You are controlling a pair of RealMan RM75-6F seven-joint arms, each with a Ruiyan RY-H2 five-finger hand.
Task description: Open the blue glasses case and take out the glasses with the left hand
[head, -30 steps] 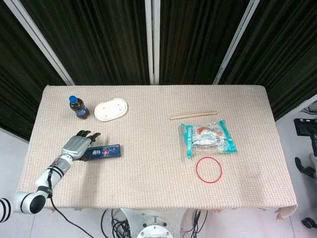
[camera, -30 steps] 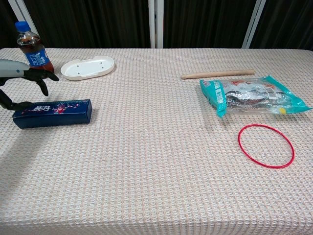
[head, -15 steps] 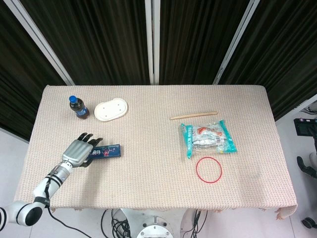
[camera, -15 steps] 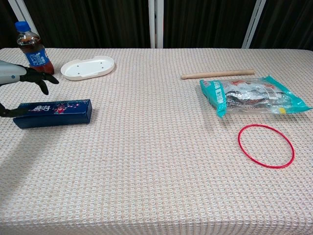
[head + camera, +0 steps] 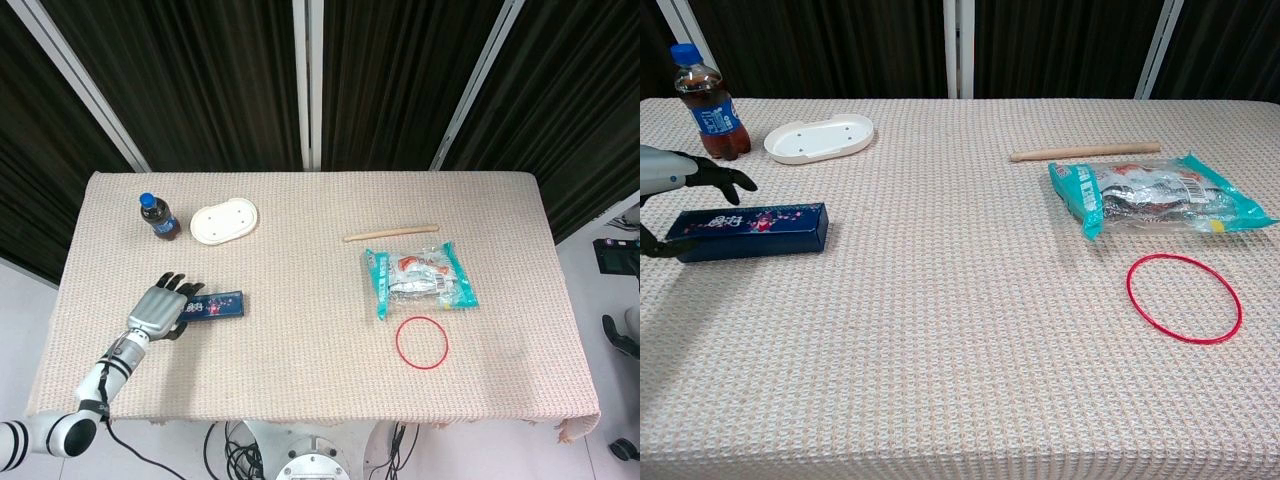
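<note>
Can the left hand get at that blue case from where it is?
Probably yes. The left hand already hovers over the left end of the case, fingers spread, with that end between thumb and fingers. The bottle and dish lie clear behind it.

- Your case (image 5: 750, 231) is dark blue, with small pink and white print on its lid.
- Your left hand (image 5: 160, 309) is silver-grey with black fingers (image 5: 728, 179).
- At 11 o'clock, the bottle (image 5: 706, 103) has a blue cap and label over dark cola.
- The dish (image 5: 820, 138) is plain white.
- The stick (image 5: 1085, 152) is pale wood.
- At 3 o'clock, the packet (image 5: 1155, 200) is teal-edged and silvery.
- The ring (image 5: 1184, 297) is red.
- The cloth (image 5: 960, 330) is beige waffle weave.
</note>
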